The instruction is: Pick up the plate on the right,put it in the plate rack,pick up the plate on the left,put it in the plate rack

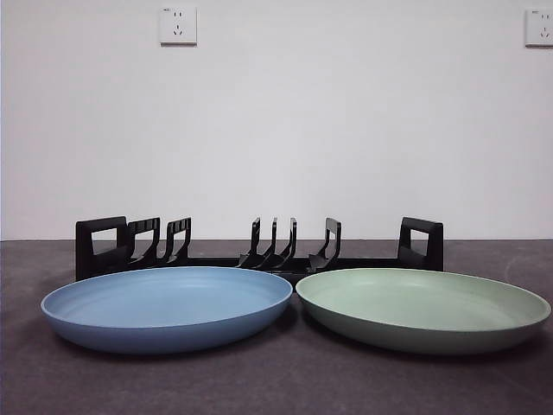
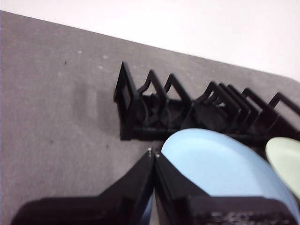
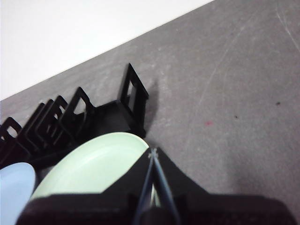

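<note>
A pale green plate [image 1: 423, 307] lies flat on the table at the right, and a blue plate [image 1: 168, 304] lies flat at the left, their rims almost touching. Behind them stands the long black plate rack [image 1: 259, 251], with nothing between its prongs. Neither arm shows in the front view. In the left wrist view my left gripper [image 2: 153, 153] is shut and holds nothing, above the outer edge of the blue plate [image 2: 220, 166]. My right gripper [image 3: 153, 153] is also shut and holds nothing, above the outer edge of the green plate [image 3: 93, 166].
The dark grey table [image 1: 276, 389] runs back to a white wall with two sockets [image 1: 177, 26]. Bare table lies beyond each end of the rack [image 2: 154, 110], as both wrist views show.
</note>
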### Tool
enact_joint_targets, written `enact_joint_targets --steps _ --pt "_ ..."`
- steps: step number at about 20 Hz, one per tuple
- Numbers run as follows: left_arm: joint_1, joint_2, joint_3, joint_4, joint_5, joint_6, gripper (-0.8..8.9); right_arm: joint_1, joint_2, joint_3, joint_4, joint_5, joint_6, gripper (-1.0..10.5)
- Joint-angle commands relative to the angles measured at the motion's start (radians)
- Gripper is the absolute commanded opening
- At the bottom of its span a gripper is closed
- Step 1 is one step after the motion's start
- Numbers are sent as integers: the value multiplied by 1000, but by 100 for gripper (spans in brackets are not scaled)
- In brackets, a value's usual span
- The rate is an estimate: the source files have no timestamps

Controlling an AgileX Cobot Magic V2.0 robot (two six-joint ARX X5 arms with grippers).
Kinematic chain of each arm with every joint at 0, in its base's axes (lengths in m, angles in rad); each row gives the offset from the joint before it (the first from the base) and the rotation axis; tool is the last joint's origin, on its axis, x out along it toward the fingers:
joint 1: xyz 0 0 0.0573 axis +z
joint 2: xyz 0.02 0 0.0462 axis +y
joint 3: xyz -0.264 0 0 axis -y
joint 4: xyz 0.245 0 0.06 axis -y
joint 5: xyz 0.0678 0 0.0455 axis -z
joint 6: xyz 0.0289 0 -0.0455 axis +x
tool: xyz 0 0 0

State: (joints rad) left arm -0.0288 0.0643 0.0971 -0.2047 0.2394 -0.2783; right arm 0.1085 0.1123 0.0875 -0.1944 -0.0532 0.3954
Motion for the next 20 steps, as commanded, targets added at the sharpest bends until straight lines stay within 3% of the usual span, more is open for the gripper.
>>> enact_joint_targets --steps 1,9,16,20 --pt "2 50 53 6 2 -15 -6 -1 65 48 1 -1 11 -9" --pt "2 294 210 10 43 6 -6 -1 362 196 -2 -31 -45 -9" --pt "2 529 328 4 223 24 -6 -2 692 354 -39 -114 -96 -8" --pt "2 718 422 -6 378 25 -4 -3 941 507 -135 -239 -198 0"
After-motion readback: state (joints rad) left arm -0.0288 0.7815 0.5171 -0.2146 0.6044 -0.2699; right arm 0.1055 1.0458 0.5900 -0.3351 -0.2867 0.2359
